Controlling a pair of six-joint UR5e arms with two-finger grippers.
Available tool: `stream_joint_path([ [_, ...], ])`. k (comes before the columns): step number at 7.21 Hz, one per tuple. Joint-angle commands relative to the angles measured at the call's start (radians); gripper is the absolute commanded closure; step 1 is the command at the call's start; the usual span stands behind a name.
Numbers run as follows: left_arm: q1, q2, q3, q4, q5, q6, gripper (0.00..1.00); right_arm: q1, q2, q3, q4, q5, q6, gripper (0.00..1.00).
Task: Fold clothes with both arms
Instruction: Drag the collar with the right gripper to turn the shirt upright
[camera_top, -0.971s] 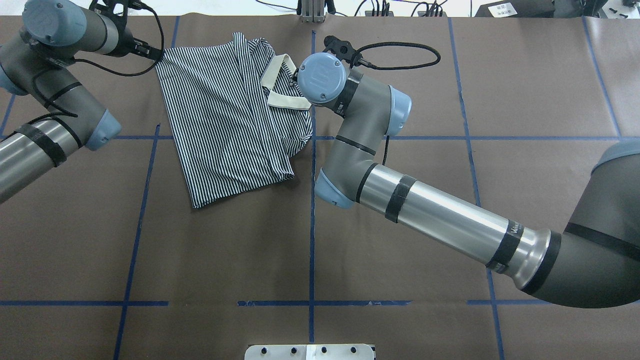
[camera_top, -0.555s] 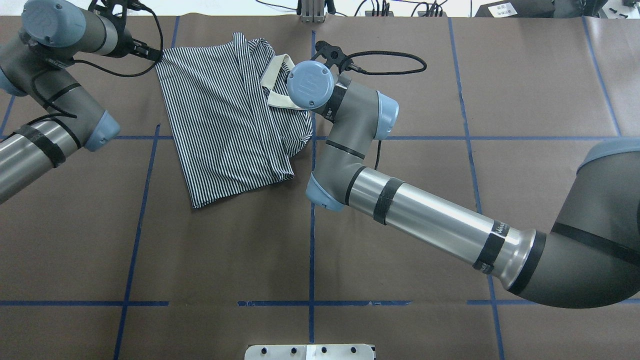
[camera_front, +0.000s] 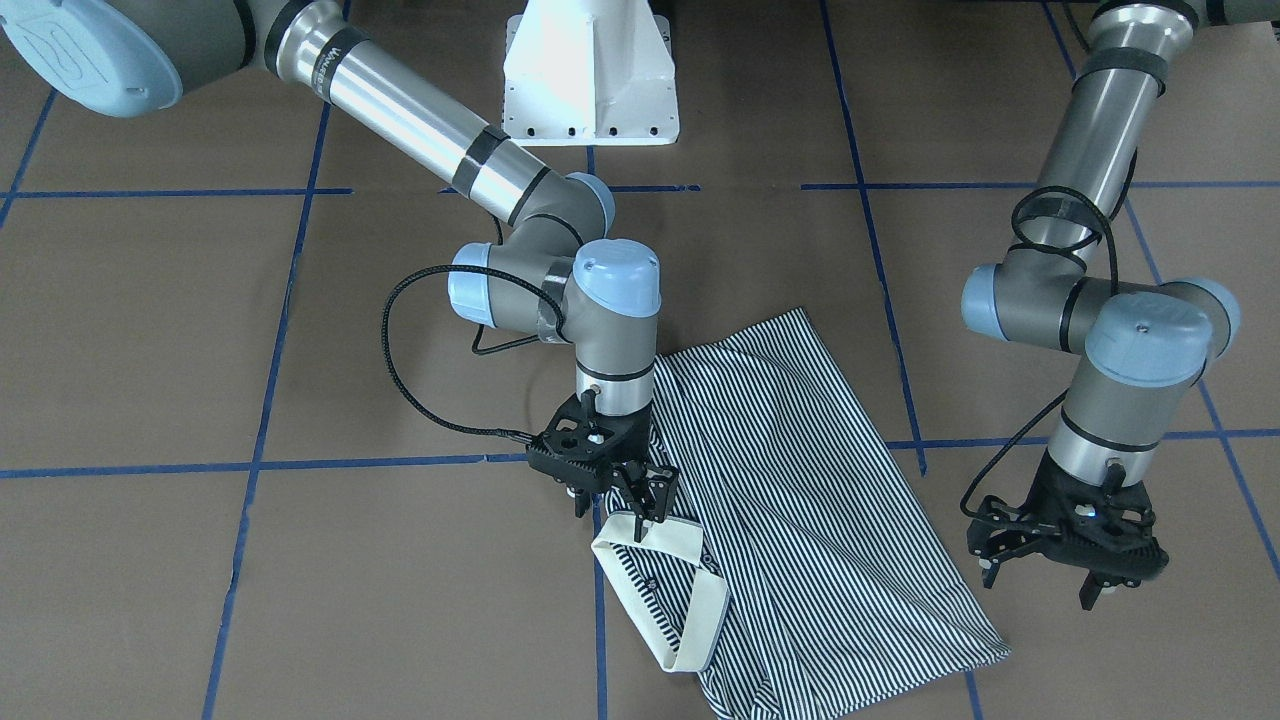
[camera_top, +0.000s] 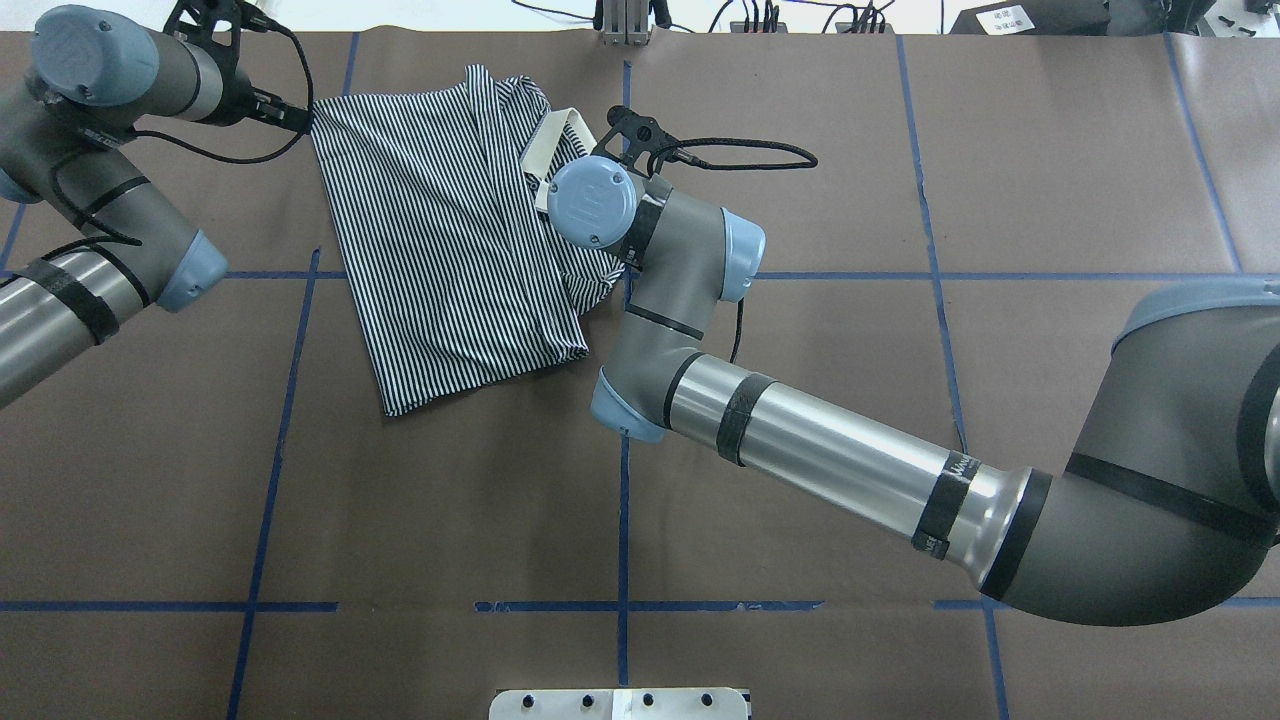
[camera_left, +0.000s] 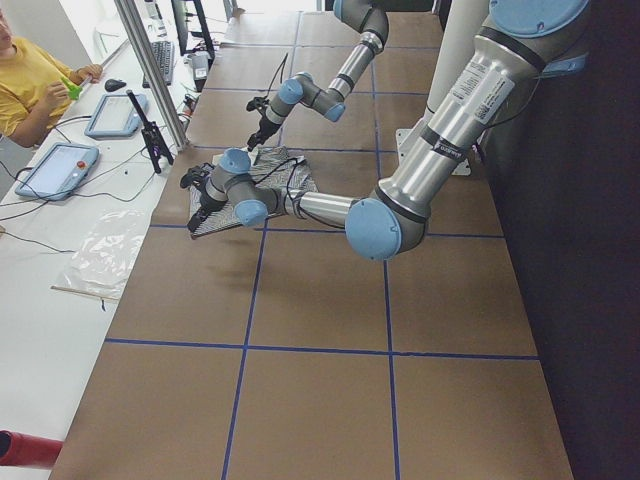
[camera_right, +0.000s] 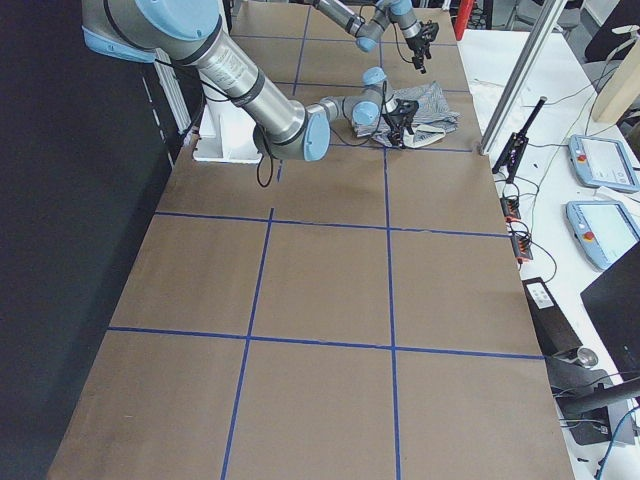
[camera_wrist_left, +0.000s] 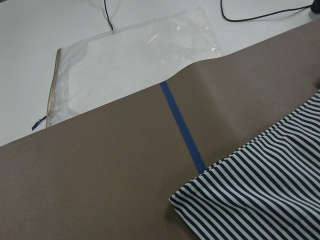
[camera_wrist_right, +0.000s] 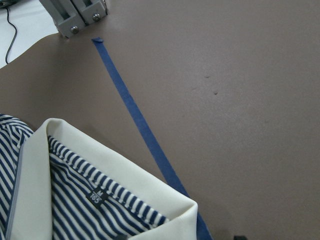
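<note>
In the overhead view the left arm, at the upper left, has edged slightly further left. The right arm has swung its wrist leftward, from beside the collar to over it. The left gripper hangs just beside the upper-left corner of the polo shirt, with its jaws spread and empty. The shirt lies rumpled and partly doubled over in the upper middle of the bench, with the collar on its right side. In the front view the right gripper sits at the collar's top edge. Its jaws look spread, with one fingertip on the cream band, and they do not seem to pinch it. Both arms seem to be lining up grasps, so the fold itself is probably not begun.
</note>
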Motion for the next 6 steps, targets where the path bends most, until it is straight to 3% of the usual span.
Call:
stream_joint_path([
  [1,0.000,0.010,-0.005,0.000,0.000,0.000,0.00,-0.001,0.014,-0.027,0.008,-0.006,0.000,0.45],
  [2,0.000,0.011,-0.005,0.000,0.000,0.000,0.00,-0.001,0.019,-0.033,0.013,-0.006,0.000,0.63],
  [3,-0.002,0.011,-0.005,0.000,0.000,-0.001,0.00,-0.001,0.022,-0.033,0.013,-0.006,-0.002,0.95],
  [4,-0.002,0.011,-0.011,0.000,0.001,-0.003,0.00,0.000,0.021,-0.033,0.013,-0.002,-0.008,1.00],
  [6,-0.003,0.021,-0.035,0.000,0.000,-0.004,0.00,0.003,0.019,-0.020,0.001,0.004,-0.031,1.00],
])
